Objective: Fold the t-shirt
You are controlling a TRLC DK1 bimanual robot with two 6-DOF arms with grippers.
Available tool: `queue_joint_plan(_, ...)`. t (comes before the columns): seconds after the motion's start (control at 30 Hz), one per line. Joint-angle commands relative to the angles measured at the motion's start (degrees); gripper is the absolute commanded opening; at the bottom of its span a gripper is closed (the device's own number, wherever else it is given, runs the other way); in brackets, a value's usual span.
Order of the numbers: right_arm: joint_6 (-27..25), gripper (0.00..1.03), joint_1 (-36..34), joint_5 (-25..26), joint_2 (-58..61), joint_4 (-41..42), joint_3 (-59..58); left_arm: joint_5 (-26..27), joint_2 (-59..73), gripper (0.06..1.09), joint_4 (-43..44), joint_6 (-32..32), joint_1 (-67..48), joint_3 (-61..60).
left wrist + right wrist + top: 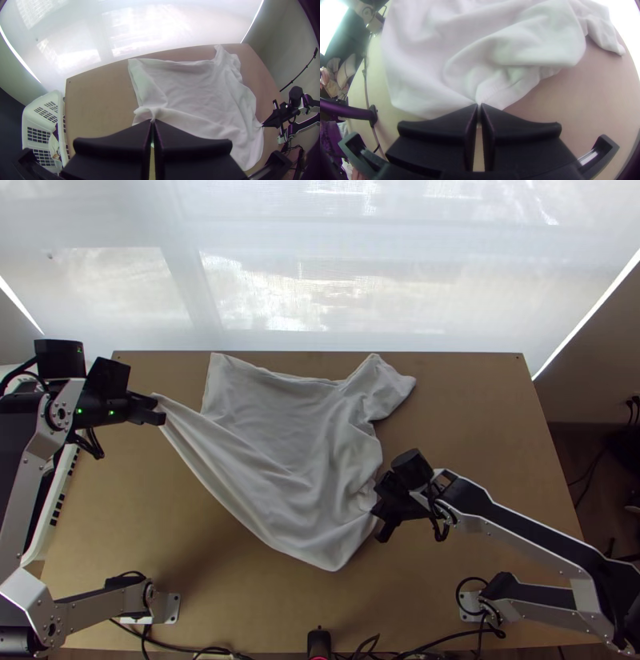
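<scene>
The t-shirt looked light and limp. Left jaws and right jaws pinched its edges, probably good holds for tensioning.

The t-shirt is matt cloth, the table smooth wood.

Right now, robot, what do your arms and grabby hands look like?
My left arm and right arm have silver-grey links, black joints and thin black cables. Two tiny green lights glow on the left one. My left gripper and right gripper each have two wide, flat black fingers.
</scene>
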Motion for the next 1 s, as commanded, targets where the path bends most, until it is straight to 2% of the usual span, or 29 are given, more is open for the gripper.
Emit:
queue_joint_plan(0.0, -1.1, 0.03, -6.1, -0.2, -5.5, -5.0, 3.8, 0.3, -1.7, 0.09, -1.5, 1.0, 0.1, 0.8)
queue_joint_plan(0.23, -3.8, 0.03, -13.3, -0.6, -7.0, -7.8, 10.1, 2.2, -5.6, 0.09, -6.7, 4.3, 0.2, 1.7)
queue_joint_plan(0.47, -6.2, 0.03, -18.4, -0.9, 2.4, -7.1, 21.2, 3.4, -6.7, 0.09, -8.2, 4.2, 0.3, 5.2)
queue_joint_plan(0.77, -5.2, 0.03, -24.6, -0.9, 17.8, -0.8, 32.8, 3.4, -4.8, 0.09, -0.8, 1.0, 0.3, 6.5)
queue_joint_plan(0.97, -3.3, 0.03, -26.0, -0.9, 26.8, 0.9, 38.8, 2.6, 0.0, 0.09, 6.4, -0.4, 1.4, 4.3)
